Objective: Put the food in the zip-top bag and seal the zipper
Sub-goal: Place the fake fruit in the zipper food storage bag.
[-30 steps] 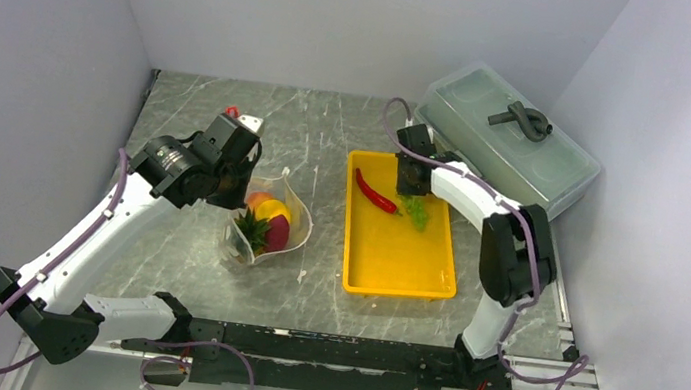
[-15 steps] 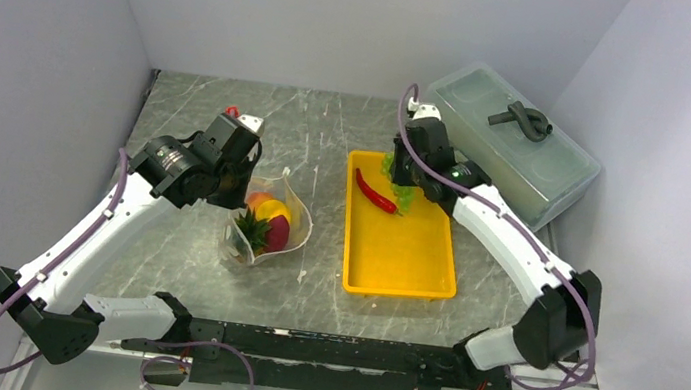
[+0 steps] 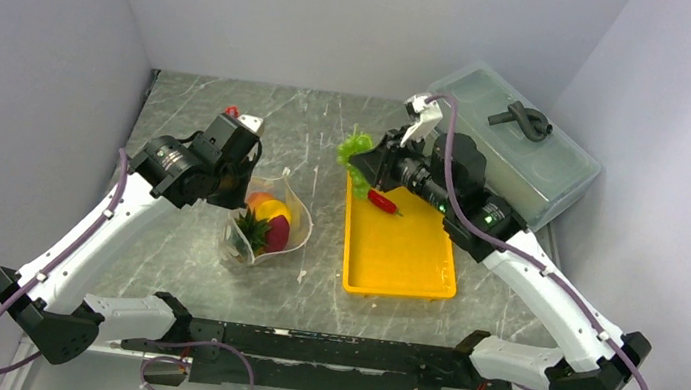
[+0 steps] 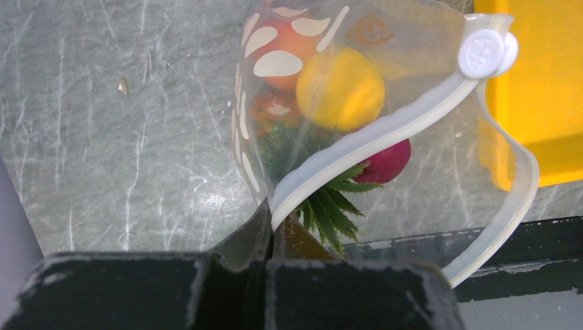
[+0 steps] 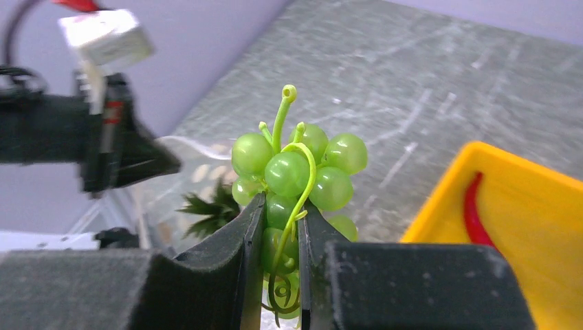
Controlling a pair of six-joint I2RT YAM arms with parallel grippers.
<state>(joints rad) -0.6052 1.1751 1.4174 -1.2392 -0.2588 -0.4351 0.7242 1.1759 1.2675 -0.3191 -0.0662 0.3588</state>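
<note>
Your left arm (image 3: 96,223) has its jaws pressed together on the zipper (image 4: 385,134), pinching the near end of that whitish strip at the mouth of the zip-top bag (image 3: 301,232); the bag sits on the counter (image 3: 191,114) at 9 o'clock of the yellow tray (image 3: 403,263), its mouth gaping in a wide loop, and the zipper is not sealed; inside it you can see the yellow lemon (image 4: 342,88), the orange round fruit (image 4: 289,38) behind it, the green crown of the pineapple (image 4: 330,206) near the jaws, and a dark pink rounded piece (image 4: 386,161) just beside the crown; your right arm (image 3: 533,270) carries the green grape bunch (image 5: 295,172), its jaws nipping the lower grapes and curled stem so that most of the bunch stands above the fingertips; the bunch hangs in the air off the tray's 11 o'clock corner, apart from the bag; the red chili pepper (image 3: 383,201) lies in the far end of the tray; the grey-green lidded box (image 3: 509,146) stands at 1 o'clock of the tray.
</note>
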